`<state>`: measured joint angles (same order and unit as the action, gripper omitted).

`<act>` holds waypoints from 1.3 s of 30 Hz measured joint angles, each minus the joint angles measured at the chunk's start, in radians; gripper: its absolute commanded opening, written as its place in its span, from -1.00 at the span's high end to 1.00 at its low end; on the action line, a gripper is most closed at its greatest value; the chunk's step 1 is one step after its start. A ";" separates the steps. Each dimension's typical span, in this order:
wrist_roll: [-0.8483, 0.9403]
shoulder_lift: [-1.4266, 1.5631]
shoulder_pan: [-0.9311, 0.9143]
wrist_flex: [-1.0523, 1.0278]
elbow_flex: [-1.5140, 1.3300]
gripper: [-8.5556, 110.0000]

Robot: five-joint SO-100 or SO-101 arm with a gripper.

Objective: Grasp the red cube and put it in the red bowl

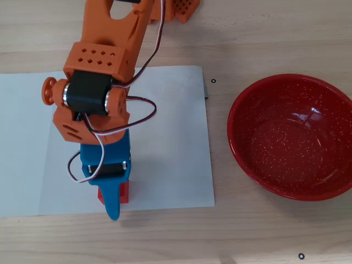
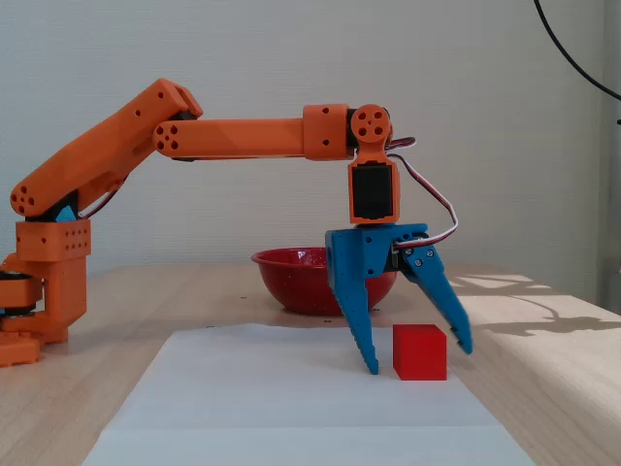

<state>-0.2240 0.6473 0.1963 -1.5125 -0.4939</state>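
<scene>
Fixed view shows the gripper (image 2: 419, 359) wide open, straddling the cube (image 2: 420, 351) at lower centre, holding nothing. Grasp step, I'd say: next, close, then carry to the bowl (image 2: 291, 283).

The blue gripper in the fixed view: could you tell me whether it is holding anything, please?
Nothing is held. The gripper stands open astride the small matte red cube, which rests on the white paper sheet.

**Pale wood and a plain wall**

Light wooden table (image 2: 543, 320) under a white paper sheet (image 1: 165, 137). Behind, a bare off-white wall (image 2: 243, 49). Bright patches and sharp shadows on the tabletop's right side in the fixed view. Black cable (image 2: 572, 53) hanging at upper right.
</scene>
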 measured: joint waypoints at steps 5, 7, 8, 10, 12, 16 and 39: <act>0.008 0.000 0.002 0.000 0.000 0.62; 0.006 0.000 0.000 0.000 0.000 0.75; 0.006 0.000 0.000 0.000 0.000 0.82; 0.006 0.000 0.000 0.000 0.000 0.85; 0.006 0.000 0.000 -0.002 0.000 0.85; 0.006 0.000 0.000 -0.003 0.000 0.85; 0.170 0.676 -0.121 -0.258 -0.227 0.85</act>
<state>-0.0537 1.3238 0.0752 -1.7702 -0.7210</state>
